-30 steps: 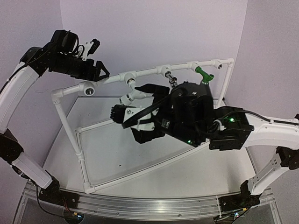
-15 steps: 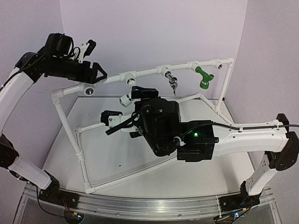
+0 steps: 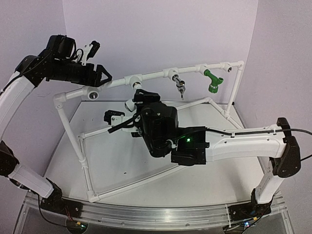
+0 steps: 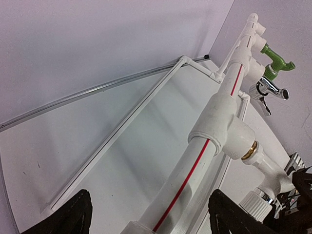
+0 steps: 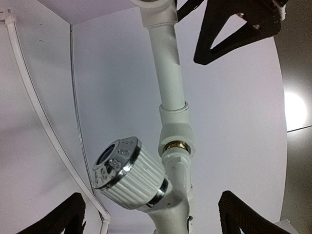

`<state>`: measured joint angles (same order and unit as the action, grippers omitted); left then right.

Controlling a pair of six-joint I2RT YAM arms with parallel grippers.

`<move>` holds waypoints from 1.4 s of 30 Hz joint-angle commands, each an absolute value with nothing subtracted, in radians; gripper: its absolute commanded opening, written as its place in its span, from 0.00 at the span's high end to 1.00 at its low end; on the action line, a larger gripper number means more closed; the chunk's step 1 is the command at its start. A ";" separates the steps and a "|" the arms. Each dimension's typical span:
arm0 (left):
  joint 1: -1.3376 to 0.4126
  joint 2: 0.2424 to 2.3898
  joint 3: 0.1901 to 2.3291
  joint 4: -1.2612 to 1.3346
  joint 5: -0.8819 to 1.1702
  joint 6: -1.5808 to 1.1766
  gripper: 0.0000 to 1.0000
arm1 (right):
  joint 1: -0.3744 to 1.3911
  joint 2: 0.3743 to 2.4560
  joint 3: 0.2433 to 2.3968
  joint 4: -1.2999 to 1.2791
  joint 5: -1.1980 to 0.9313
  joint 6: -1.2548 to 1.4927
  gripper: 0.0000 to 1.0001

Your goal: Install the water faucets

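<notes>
The white faucet (image 3: 131, 103) hangs from a brass-threaded socket on the frame's top pipe (image 3: 151, 75). In the right wrist view its ribbed knob with a chrome ring (image 5: 127, 173) faces left. My right gripper (image 3: 127, 107) is open, with one finger on each side of the faucet body (image 5: 178, 202), not touching it. My left gripper (image 3: 100, 76) is open and straddles the red-striped top pipe (image 4: 195, 168) left of that faucet (image 4: 267, 181). The chrome faucet (image 3: 181, 86) and the green faucet (image 3: 212, 81) hang further right on the same pipe.
The white pipe frame (image 3: 73, 136) stands on the white table, with a round socket (image 3: 92, 92) at its left corner. The purple walls are close behind. My right arm (image 3: 229, 144) stretches across the frame's middle. The left gripper's fingers (image 5: 234, 24) show above the faucet.
My right arm has stretched left and back, turning its wrist and bringing the open gripper around the white faucet. My left gripper has shifted slightly along the pipe.
</notes>
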<state>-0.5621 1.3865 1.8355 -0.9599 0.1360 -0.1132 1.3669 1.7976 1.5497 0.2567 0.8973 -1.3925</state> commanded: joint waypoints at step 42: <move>-0.560 1.366 1.815 -0.889 0.137 -0.084 0.19 | 1.318 1.830 1.695 0.259 0.888 -0.700 0.39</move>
